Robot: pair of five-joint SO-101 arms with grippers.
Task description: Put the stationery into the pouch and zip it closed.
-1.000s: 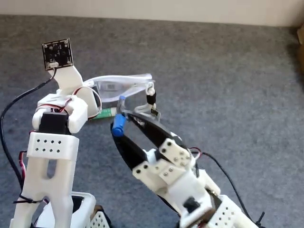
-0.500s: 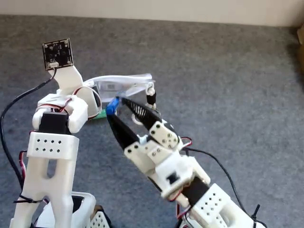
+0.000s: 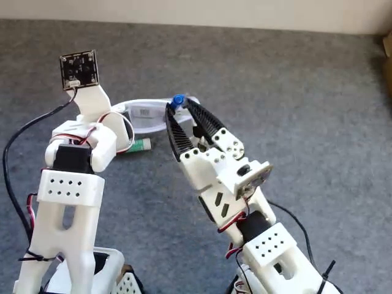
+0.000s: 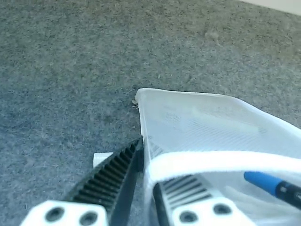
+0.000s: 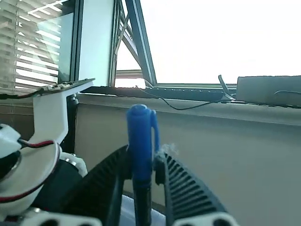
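pen: blue | pouch: white mesh | jaws: black, ribbed | carpet: grey | tube: green

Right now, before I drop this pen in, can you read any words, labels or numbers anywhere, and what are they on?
No text can be read anywhere.
Pouch: a small sticker with barcode-like stripes, too small to read.
Blue pen in the right end effector: no print shows.
Green-ended stick beside the pouch: too blurred to tell whether it carries print.
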